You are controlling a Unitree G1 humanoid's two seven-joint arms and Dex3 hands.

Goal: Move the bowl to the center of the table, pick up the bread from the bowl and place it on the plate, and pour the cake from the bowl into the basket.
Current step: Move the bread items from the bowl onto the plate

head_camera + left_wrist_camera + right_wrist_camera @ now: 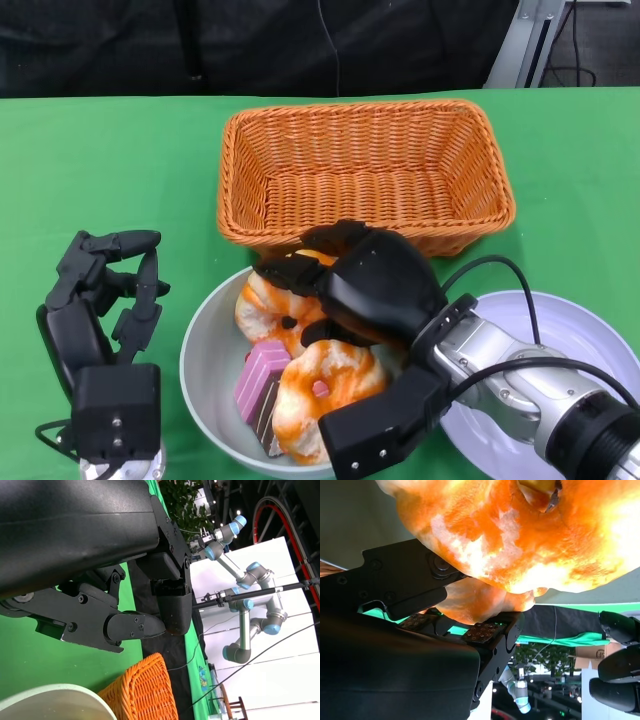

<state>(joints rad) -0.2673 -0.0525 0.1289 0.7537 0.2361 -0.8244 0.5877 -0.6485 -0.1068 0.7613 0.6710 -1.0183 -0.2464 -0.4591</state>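
A pale grey round bowl [205, 365] sits on the green tablecloth [110, 160], just in front of an orange woven wicker basket [365, 170]. Inside the bowl lie orange-glazed ring-shaped breads [330, 385] and a pink-and-brown slice of cake [260, 380]. The black right hand [365, 285] reaches into the bowl, its fingers open around one bread. The black left hand [105, 300] hovers left of the bowl, fingers together, holding nothing. A white round plate [580, 335] lies under the right forearm.

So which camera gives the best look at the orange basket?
The head view: it shows the whole basket, empty, standing beyond the bowl. The left wrist view catches only one woven corner of it. The right wrist view shows none of it; bread fills that picture.
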